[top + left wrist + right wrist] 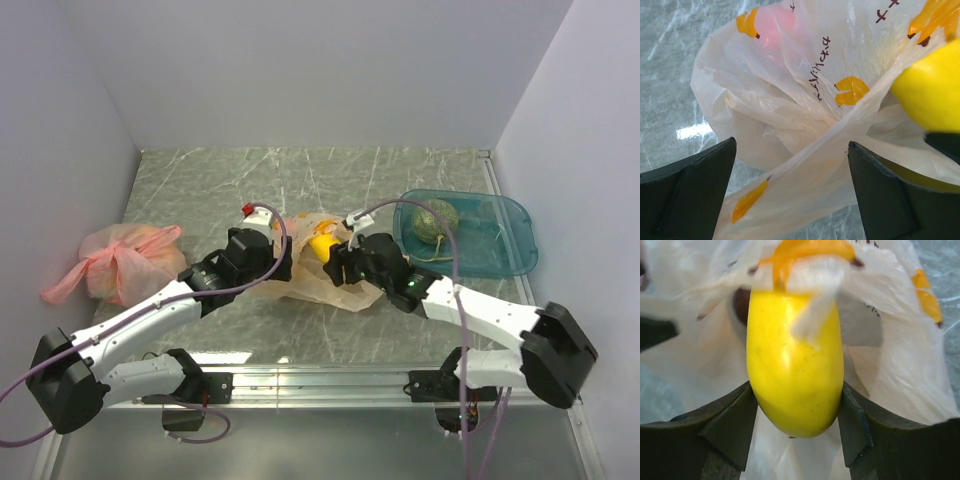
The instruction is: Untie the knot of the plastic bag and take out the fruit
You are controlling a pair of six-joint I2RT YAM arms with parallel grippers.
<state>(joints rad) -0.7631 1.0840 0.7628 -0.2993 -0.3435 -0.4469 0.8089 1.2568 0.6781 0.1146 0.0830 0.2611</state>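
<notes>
The beige plastic bag [345,290] lies crumpled mid-table between both grippers. My right gripper [797,415] is shut on the yellow elongated fruit [795,365], which sticks out of the bag's mouth; the fruit also shows in the top view [322,246]. My left gripper [790,195] is open, with a stretched strip of the bag [805,165] passing between its jaws unclamped. A red fruit [772,25] shows pink through the film. A dark fruit [740,305] sits behind the yellow one. The netted melon [436,220] lies in the teal tray. No tied knot shows on the beige bag.
The teal tray [510,250] stands at the right, behind my right arm. A knotted pink bag [125,262] with fruit lies at the left by the wall. White walls close in the marbled table on three sides.
</notes>
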